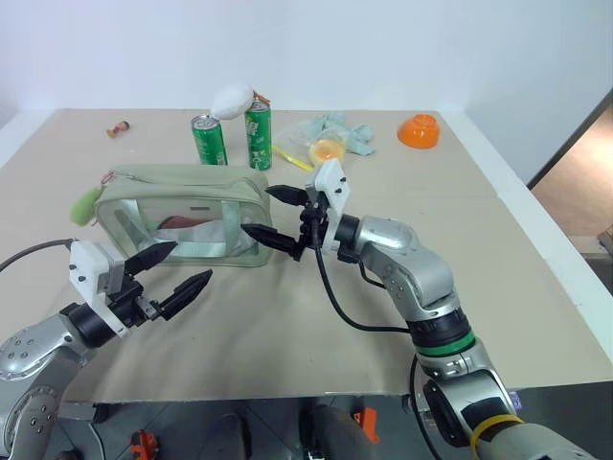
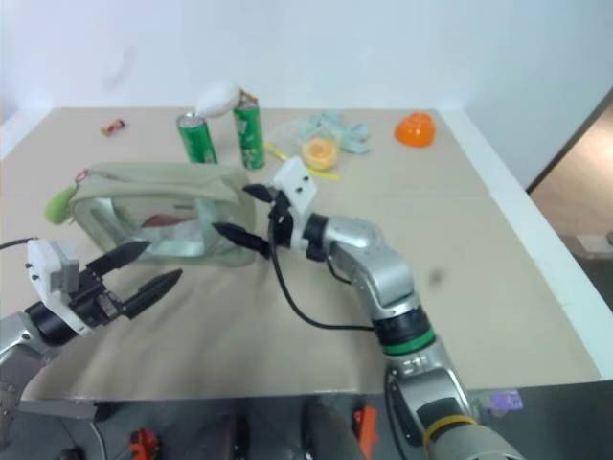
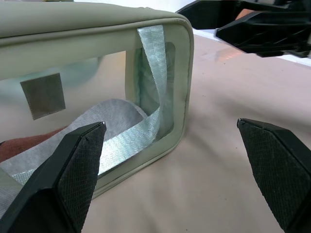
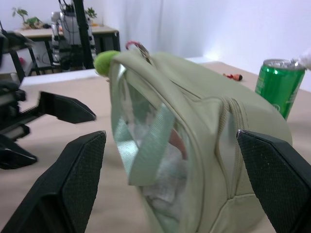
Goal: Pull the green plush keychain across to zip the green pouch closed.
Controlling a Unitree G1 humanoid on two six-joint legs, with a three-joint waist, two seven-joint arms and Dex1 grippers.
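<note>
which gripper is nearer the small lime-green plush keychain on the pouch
Left. The left gripper hangs open in front of the pale sage-green fabric pouch, below the keychain; the right gripper stands open at the pouch's opposite end.

Head pair high over table (image 1: 287, 316); wrist cameras close, facing pouch (image 3: 97, 29).

green pouch (image 3: 160, 19) cut off at edge, contents blurred behind window

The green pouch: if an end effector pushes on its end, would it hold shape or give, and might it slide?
The green pouch looks soft: fabric walls and clear plastic windows would probably dent under a push. It seems light, with little visible inside beyond a grey-white cloth and something reddish, so it may slide on the smooth table. Its low, broad shape makes tipping unlikely.
</note>
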